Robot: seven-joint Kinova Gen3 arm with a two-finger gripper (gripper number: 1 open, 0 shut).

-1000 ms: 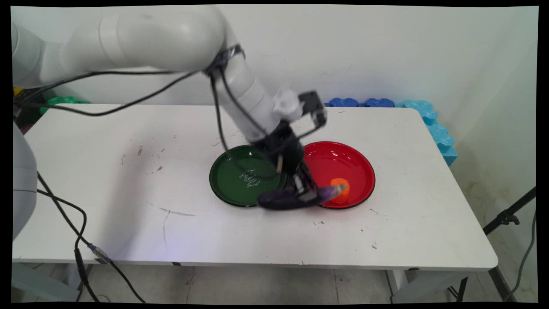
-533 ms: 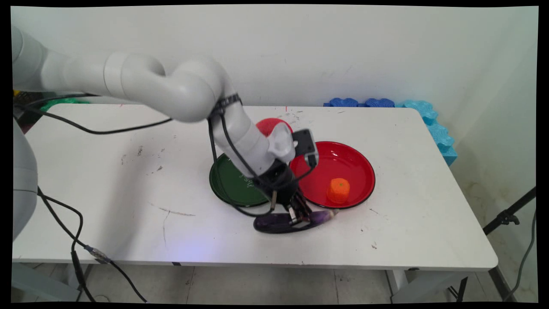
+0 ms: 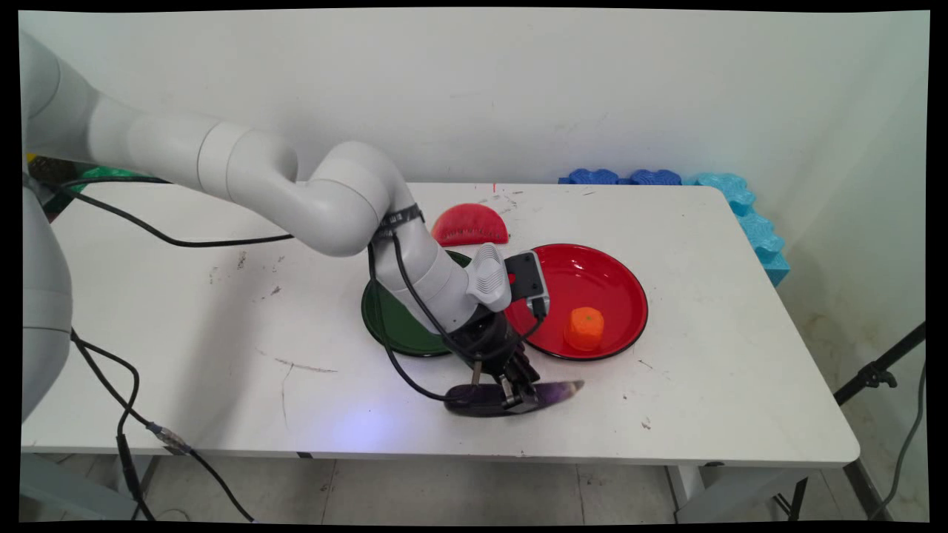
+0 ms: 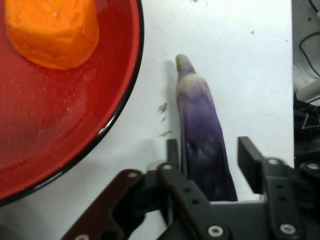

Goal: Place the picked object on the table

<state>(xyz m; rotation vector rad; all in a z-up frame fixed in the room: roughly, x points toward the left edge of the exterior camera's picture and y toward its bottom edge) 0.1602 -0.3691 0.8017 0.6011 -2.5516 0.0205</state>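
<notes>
Eggplant [image 3: 511,394] lies flat on the tabletop [image 3: 222,355] near its front edge, just clear of the red plate [image 3: 615,275]. Our gripper [image 3: 516,394] straddles it with fingers spread, one side showing a gap. We judge this a set-down; lifting clear seems next.

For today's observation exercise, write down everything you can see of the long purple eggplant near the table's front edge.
The long purple eggplant is dark, glossy purple, paling to a whitish-green pointed tip; it looks like a plastic toy. It lies flat on the white table, lengthwise between the black two-finger gripper and its open fingers, one on each side with a gap on the right. It sits just outside the red round plate, not touching it.
</notes>
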